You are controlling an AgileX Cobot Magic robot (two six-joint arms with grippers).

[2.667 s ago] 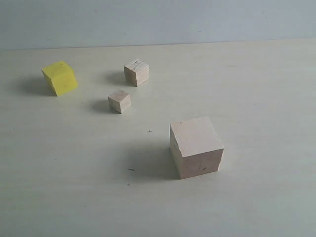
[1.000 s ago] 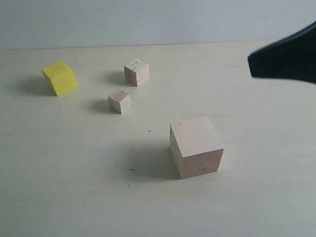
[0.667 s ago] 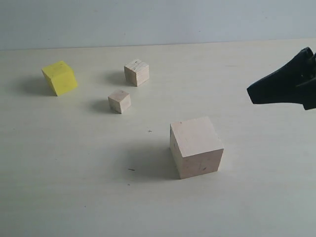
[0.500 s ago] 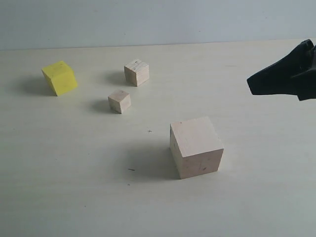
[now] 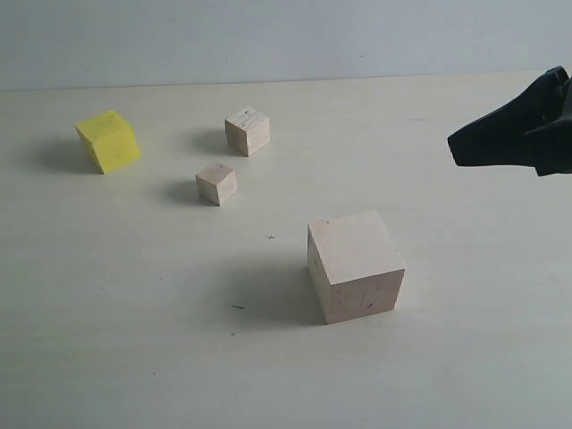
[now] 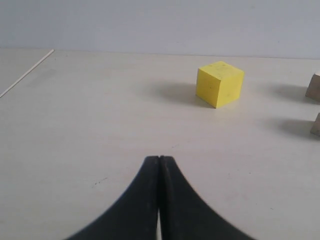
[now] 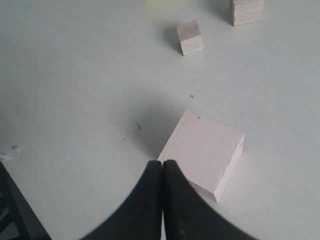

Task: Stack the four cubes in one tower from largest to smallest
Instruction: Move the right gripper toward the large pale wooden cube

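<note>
Large cube (image 5: 355, 265): bare on the tabletop (image 5: 134, 340), nothing stacked on it.
Yellow cube (image 5: 108, 140): well apart from the large cube; plywood cube (image 5: 248, 131) and smallest cube (image 5: 216, 183) lay nearer it.
Right end effector (image 5: 456, 147): pressed together, empty, near the large cube.
Left end effector (image 6: 159, 159): pressed together, empty.
Risk: descending unspread would likely shove a cube instead of gripping it.

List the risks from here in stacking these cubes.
1. The right gripper is shut near the large pale cube. Descending like that could shove the cube rather than grasp it.
2. The smallest cube and the plywood cube sit close together, so reaching for one might bump the other.
3. The yellow cube sits turned askew, and a misaligned grip could twist it.
</note>
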